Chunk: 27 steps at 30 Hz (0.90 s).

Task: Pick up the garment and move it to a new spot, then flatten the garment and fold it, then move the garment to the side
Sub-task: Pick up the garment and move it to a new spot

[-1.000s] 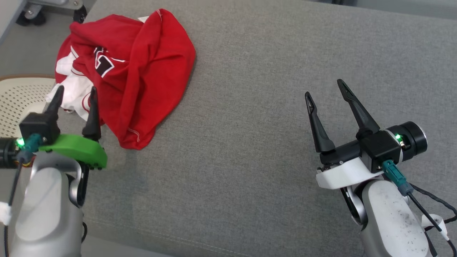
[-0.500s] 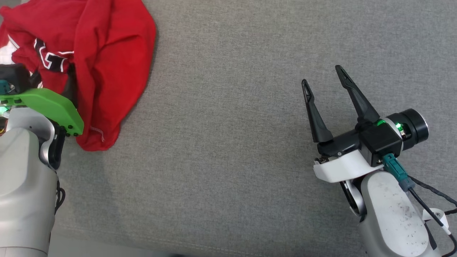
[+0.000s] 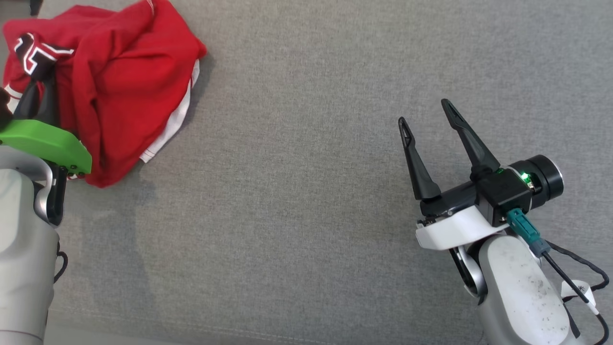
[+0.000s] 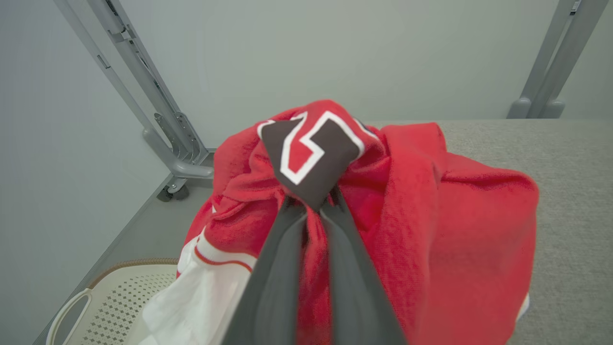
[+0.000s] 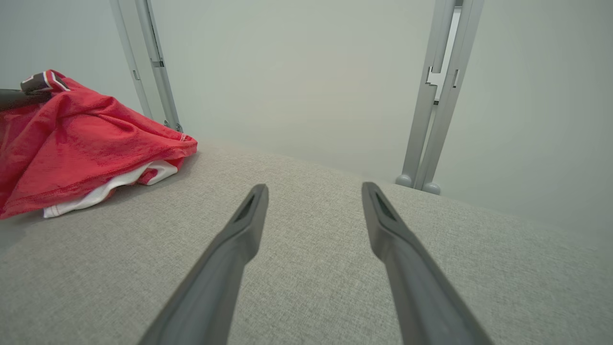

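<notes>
- Head view: a crumpled red knit garment [image 3: 119,91] with white trim and a black, white-edged emblem lies at the far-left corner of the grey fabric-covered table [image 3: 297,191]. A white hem shows under its right side.
- The left gripper [image 3: 39,88], carried on a bright green plastic bracket [image 3: 45,143], sits at the table's left edge. Its dark fingers are drawn together and pushed into the garment's left side, just below the emblem.
- The right gripper [image 3: 424,111] is over the bare right half of the table, well apart from the garment. Its two long fingers are spread wide with nothing between them.
- Left wrist view: the left gripper [image 4: 311,206] is clamped on a fold of the garment [image 4: 455,230], and the emblem patch bunches up right above the fingertips. Red cloth is pinched between the fingers [image 4: 278,268].
- White fabric hangs at the lower left, above a cream perforated plastic basket [image 4: 110,297] beside the table. Grey metal frame posts [image 4: 158,120] stand against the pale wall.
- Right wrist view: the right gripper [image 5: 314,188] is parted and empty above the table [image 5: 311,287]. The garment [image 5: 81,143] is heaped at the left of this view, resting on the table, with the white hem under the red.
</notes>
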Motion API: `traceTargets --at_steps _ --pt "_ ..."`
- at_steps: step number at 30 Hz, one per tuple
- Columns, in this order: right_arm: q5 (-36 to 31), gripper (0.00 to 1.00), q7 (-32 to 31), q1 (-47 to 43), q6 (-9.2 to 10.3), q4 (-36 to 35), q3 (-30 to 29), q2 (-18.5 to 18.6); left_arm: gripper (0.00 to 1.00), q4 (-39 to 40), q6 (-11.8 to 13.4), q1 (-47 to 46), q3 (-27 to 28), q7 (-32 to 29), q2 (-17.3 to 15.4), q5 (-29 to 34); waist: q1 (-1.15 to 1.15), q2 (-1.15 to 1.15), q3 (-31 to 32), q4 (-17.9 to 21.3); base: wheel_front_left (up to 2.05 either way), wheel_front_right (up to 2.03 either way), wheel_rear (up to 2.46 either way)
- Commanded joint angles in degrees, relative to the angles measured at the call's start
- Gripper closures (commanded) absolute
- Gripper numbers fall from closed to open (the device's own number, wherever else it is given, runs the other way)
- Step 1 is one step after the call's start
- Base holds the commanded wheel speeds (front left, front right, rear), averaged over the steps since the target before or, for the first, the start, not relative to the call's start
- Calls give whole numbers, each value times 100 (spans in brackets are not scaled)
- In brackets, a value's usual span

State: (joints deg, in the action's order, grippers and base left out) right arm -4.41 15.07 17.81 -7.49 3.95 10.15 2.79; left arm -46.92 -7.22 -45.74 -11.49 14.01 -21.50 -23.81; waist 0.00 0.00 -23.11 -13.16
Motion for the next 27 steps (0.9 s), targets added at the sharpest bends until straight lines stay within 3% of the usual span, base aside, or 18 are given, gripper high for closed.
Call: traceTargets --at_steps 1,10,17,23,27 --pt "57 0 18 -95 0 34 7 16 100 131 46 79 -2 60 -79 89 0 0 386 27 0 0 0" --pt "463 0 18 -333 0 60 31 14 100 1822 152 613 71 108 37 50 0 0 1118 165 0 0 0" --pt "630 0 18 -340 0 47 54 18 100 3330 417 1100 -81 -443 96 26 0 0 1266 438 0 0 0" --pt "698 0 18 -298 0 32 41 15 100 4184 478 1390 -454 -963 319 -11 0 0 1253 824 0 0 0" --pt "931 0 18 -229 0 -17 21 16 100 4336 525 1493 -697 -1078 556 8 0 0 1199 1171 0 0 0"
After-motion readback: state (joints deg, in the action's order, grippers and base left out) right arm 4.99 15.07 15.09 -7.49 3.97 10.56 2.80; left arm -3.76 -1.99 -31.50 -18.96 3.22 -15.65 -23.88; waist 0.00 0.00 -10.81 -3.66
